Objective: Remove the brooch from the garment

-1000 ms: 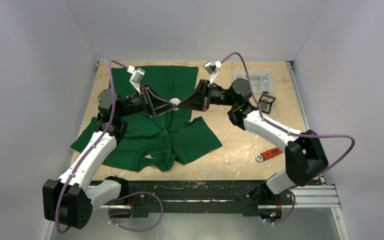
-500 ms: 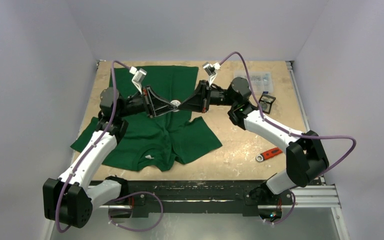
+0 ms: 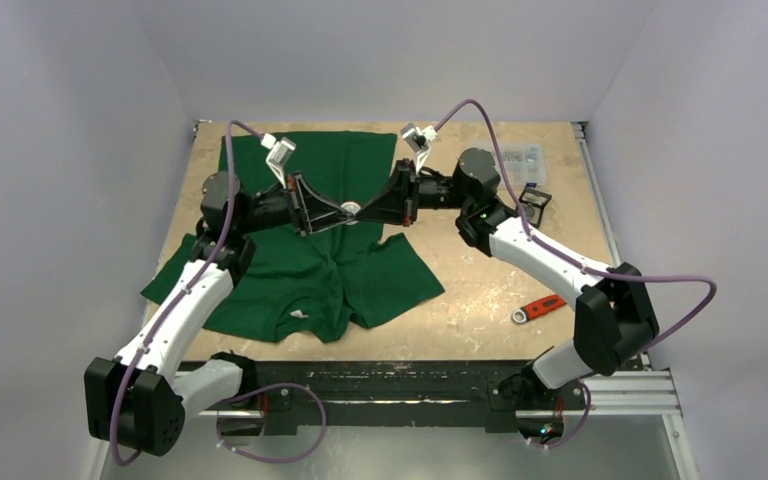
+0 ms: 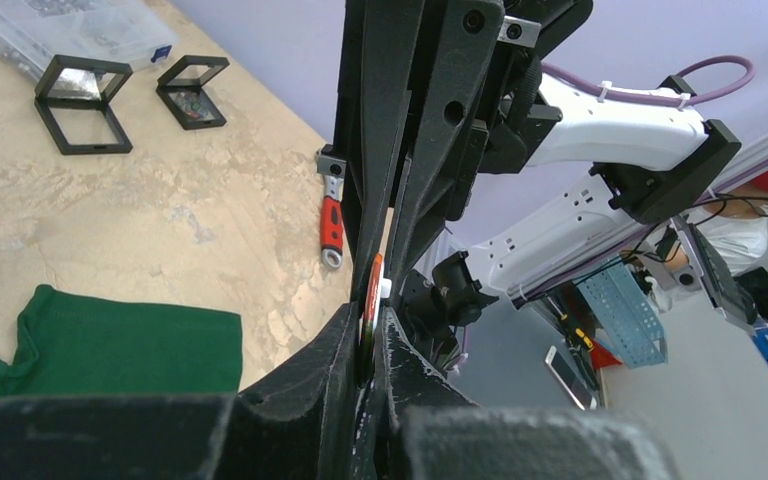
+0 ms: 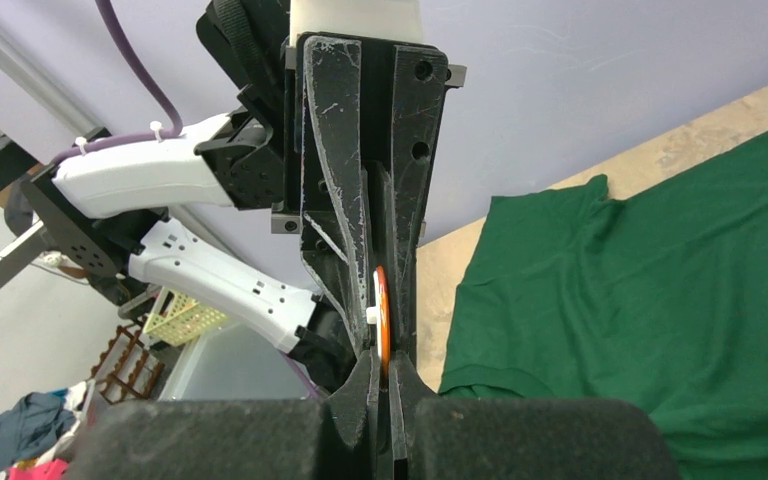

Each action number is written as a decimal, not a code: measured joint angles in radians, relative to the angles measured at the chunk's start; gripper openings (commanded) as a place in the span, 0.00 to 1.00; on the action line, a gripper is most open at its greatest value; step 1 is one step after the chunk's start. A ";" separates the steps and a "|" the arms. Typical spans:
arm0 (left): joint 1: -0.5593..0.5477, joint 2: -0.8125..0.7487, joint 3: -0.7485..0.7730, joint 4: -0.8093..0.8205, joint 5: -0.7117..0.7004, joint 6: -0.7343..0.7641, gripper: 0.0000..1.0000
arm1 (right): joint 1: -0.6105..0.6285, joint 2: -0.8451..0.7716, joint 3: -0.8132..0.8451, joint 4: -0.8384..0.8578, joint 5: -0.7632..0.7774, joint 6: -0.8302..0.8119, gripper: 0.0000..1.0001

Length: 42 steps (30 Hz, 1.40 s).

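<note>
The brooch (image 3: 352, 208), a thin round disc with an orange rim, hangs in the air over the dark green garment (image 3: 300, 270), which lies flat on the table. My left gripper (image 3: 344, 211) comes in from the left and is shut on the brooch (image 4: 372, 290), seen edge-on between its black fingers. From the right, my right gripper (image 3: 361, 207) is shut on the same brooch (image 5: 382, 322). The two grippers meet tip to tip. No fabric shows between the jaws. In the wrist views the garment (image 5: 680, 300) lies below and apart from the disc.
A red-handled tool (image 3: 538, 308) lies on the wooden table at the front right. Small black frames (image 3: 533, 205) and a clear plastic box (image 3: 508, 158) sit at the back right. Grey walls close in the table on three sides.
My right wrist has turned slightly around the brooch. Both grips on the disc stay in place and the garment has not moved.
</note>
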 measured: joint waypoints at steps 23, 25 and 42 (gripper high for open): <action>-0.029 0.002 0.061 -0.188 -0.017 0.151 0.05 | 0.010 -0.019 0.045 -0.198 -0.008 -0.192 0.00; -0.032 0.003 0.068 -0.206 -0.017 0.171 0.07 | 0.010 -0.019 0.047 -0.206 -0.011 -0.196 0.00; -0.041 0.005 0.166 -0.412 0.021 0.409 0.42 | -0.014 -0.019 0.078 -0.197 -0.065 -0.183 0.00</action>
